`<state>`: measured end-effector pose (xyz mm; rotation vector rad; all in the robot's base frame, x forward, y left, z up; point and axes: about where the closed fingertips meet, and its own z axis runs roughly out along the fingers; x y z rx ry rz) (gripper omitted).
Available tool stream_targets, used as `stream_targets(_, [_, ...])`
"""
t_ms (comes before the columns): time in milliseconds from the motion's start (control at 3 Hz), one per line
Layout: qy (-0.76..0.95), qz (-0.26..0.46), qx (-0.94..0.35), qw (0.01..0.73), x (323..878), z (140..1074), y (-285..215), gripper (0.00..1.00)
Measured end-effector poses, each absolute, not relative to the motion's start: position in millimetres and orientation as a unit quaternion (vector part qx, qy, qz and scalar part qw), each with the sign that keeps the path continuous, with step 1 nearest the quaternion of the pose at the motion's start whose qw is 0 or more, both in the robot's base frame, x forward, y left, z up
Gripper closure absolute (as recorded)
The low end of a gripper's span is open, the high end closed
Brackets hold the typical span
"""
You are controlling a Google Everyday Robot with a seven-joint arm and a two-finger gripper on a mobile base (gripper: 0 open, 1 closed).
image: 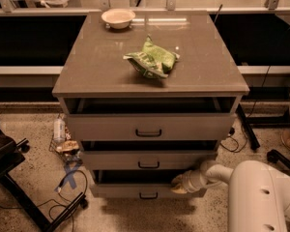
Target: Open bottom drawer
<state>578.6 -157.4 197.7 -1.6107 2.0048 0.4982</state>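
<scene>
The bottom drawer (130,191) is the lowest of three grey-beige drawers, with a small black bar handle (148,195) at its centre. It stands slightly pulled out, with a dark gap above its front. My gripper (180,185) sits at the top edge of that drawer front, right of the handle, at the end of my white arm (217,173) coming in from the lower right. The middle drawer (145,159) and the top drawer (147,127) above it are also a little way out.
The cabinet top (111,66) carries a green snack bag (152,58) and a white bowl (118,17). A black chair base (19,187), cables and litter (63,139) lie on the floor to the left. Another chair leg (280,153) is at the right.
</scene>
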Motion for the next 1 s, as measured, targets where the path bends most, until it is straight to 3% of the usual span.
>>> stream_targets(333, [0.736, 0.194, -0.598, 0.253, 557.0, 200.3, -153.9, 1.00])
stream_targets(667, [0.721, 0.207, -0.614, 0.244, 517.2, 213.5, -164.8, 1.00])
stream_targets(1000, [0.720, 0.209, -0.615, 0.243, 513.0, 218.3, -165.8, 1.00])
